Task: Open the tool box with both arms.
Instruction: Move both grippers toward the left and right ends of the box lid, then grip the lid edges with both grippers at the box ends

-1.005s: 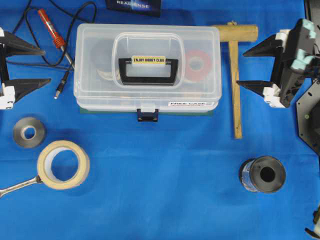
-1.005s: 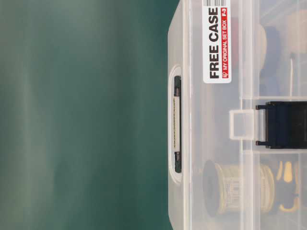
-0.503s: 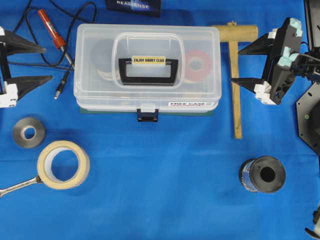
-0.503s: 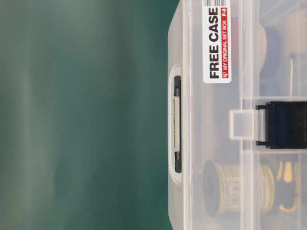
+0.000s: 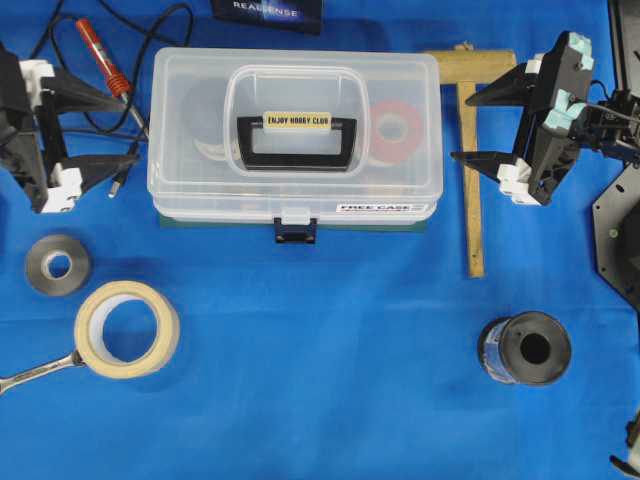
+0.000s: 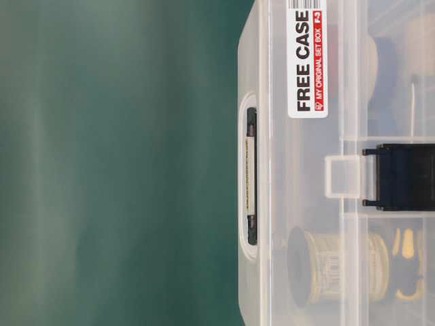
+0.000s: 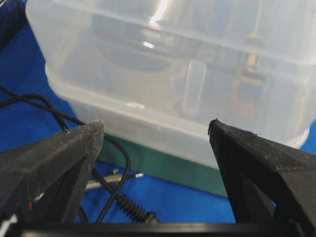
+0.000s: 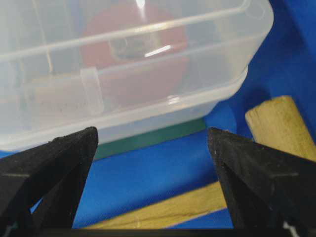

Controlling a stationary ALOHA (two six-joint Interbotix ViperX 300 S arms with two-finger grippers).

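We see the tool box (image 5: 295,135) lying shut on the blue cloth (image 5: 320,380), its dark latch (image 5: 296,232) unfastened at the front edge. Left of the box, our left gripper (image 5: 128,128) has its jaws spread wide and holds nothing, its tips just short of the box's end wall. Right of the box, our right gripper (image 5: 462,126) is equally wide and empty, above the wooden mallet (image 5: 470,150).

Overhead downward, table-level close, wrists facing tool box (image 5: 295,130)
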